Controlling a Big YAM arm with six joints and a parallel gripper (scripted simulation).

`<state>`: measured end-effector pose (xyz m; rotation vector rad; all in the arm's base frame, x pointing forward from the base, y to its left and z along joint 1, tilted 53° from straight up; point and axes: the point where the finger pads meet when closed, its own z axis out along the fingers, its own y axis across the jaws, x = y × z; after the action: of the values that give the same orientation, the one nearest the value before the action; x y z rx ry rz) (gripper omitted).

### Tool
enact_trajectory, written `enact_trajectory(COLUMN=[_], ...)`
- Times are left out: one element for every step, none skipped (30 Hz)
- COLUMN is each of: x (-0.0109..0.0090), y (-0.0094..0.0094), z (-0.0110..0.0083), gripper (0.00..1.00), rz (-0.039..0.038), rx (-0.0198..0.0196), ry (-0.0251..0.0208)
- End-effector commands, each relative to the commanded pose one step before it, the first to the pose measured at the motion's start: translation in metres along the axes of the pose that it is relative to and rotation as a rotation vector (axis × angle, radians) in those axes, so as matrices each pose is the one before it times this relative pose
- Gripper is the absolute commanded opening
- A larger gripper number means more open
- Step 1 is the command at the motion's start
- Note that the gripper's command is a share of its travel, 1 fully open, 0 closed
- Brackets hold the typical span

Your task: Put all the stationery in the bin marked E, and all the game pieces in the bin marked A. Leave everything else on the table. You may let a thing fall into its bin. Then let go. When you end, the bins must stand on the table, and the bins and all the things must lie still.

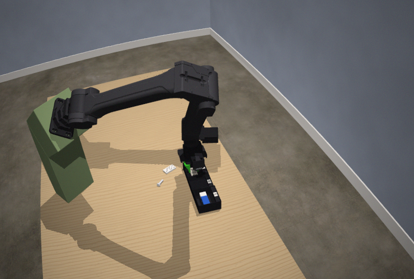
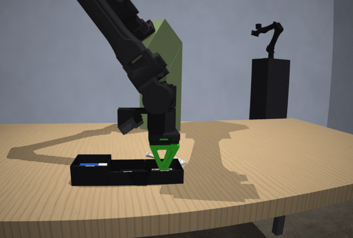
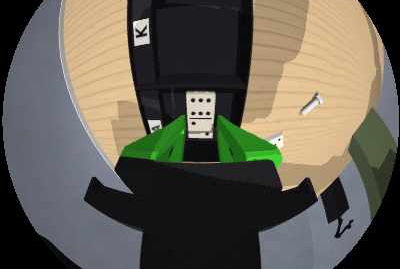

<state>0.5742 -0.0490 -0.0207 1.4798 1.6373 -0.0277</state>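
Note:
My gripper (image 1: 194,170) (image 2: 163,168) (image 3: 201,119) is open a little, its fingertips down inside bin A (image 2: 174,177) (image 3: 231,109). A white domino (image 2: 155,169) (image 3: 201,105) lies in that bin between the fingertips, with narrow gaps beside it. Another white domino (image 1: 169,169) (image 2: 182,162) (image 3: 277,142) lies on the table beside the bins; a finger partly hides it in the wrist view. A blue and white eraser (image 1: 204,199) (image 2: 89,164) lies in the taller end bin (image 1: 210,208) (image 2: 90,176), whose label I cannot read.
Bin K (image 2: 127,178) (image 3: 202,44) stands between the taller bin and bin A, in one touching row. A grey bolt (image 1: 160,182) (image 2: 148,154) (image 3: 311,104) lies on the table near the loose domino. The green arm stand (image 1: 71,178) is at the table's far side.

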Motion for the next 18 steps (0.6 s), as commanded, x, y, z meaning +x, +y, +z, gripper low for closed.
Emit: enact_trajectory(x=[0.01633, 0.00111, -0.00465, 0.0, 0.0, -0.00468, -0.00018, -0.00002, 0.00001, -0.00013, -0.0002, -0.00008, 0.00006, 0.00016, 0.0001, -0.00001, -0.00001, -0.00001], y=[-0.00171, -0.00334, 0.00399, 0.0, 0.0, 0.00612, -0.00019, 0.00003, 0.00004, 0.00066, 0.00106, 0.00043, -0.00038, -0.00095, -0.00062, 0.00003, 0.00004, 0.00004], z=[-0.00438, -0.0023, -0.00579, 0.0, 0.0, -0.00556, -0.00133, -0.00132, -0.00132, -0.00128, -0.00125, -0.0013, -0.00135, -0.00138, -0.00136, -0.00132, -0.00132, -0.00132], gripper=[0.32, 0.32, 0.32, 0.32, 0.32, 0.32, 0.32, 0.32, 0.32, 0.32, 0.32, 0.32, 0.32, 0.32, 0.32, 0.32, 0.32, 0.32], rz=[-0.0164, -0.00584, 0.00752, 0.0, 0.0, 0.00968, -0.00012, 0.00006, 0.00006, 0.00074, 0.00117, 0.00049, -0.00038, -0.00099, -0.00064, 0.00007, 0.00007, 0.00007], rx=[0.00094, 0.00603, -0.00936, 0.0, 0.0, -0.01211, 0.00044, -0.00007, -0.00011, -0.00091, -0.00144, -0.0006, 0.00048, 0.00124, 0.00079, -0.00008, -0.00008, -0.00008], ry=[0.01345, 0.00155, -0.00238, 0.0, 0.0, -0.00219, -0.00113, -0.00003, 0.00014, -0.00021, -0.00033, -0.00011, 0.00011, 0.00026, 0.00017, 0.0, 0.00002, 0.00002])
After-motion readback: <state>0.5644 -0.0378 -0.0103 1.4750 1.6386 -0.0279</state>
